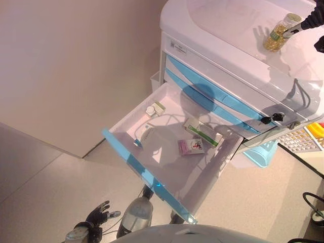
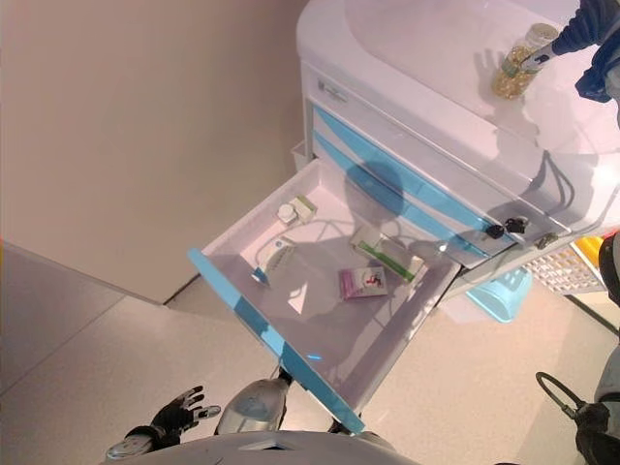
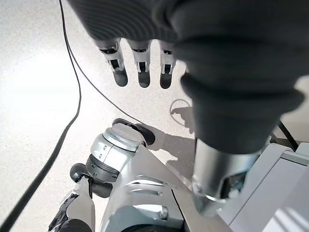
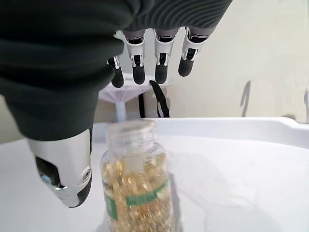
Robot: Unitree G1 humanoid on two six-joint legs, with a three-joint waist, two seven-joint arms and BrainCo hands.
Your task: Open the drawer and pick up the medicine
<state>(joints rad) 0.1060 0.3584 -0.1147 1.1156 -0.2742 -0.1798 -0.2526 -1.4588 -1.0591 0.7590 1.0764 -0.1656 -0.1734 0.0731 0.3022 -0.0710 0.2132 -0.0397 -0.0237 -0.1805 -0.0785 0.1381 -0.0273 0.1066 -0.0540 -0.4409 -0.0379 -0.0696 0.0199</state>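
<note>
A clear bottle of yellow capsules [image 1: 280, 33] with a green label stands upright on the white cart top [image 1: 223, 20]. My right hand [image 1: 315, 16] reaches it from the right; no fingertip touches its neck. In the right wrist view the fingers [image 4: 161, 63] are straight above the bottle [image 4: 137, 193] and the thumb [image 4: 63, 164] stands beside it, so the hand is open. Below, one blue-fronted drawer [image 1: 147, 174] is pulled out. It holds a pink box [image 1: 191, 147], a green-and-white box [image 1: 202, 131] and smaller packets. My left hand [image 1: 96, 216] hangs open near the floor.
Two shut blue drawers [image 1: 212, 93] sit above the open one, and a key [image 1: 271, 119] hangs in the cart's lock. A light blue bin [image 1: 260, 152] and a white basket [image 1: 298, 140] stand right of the cart. A wall runs along the left.
</note>
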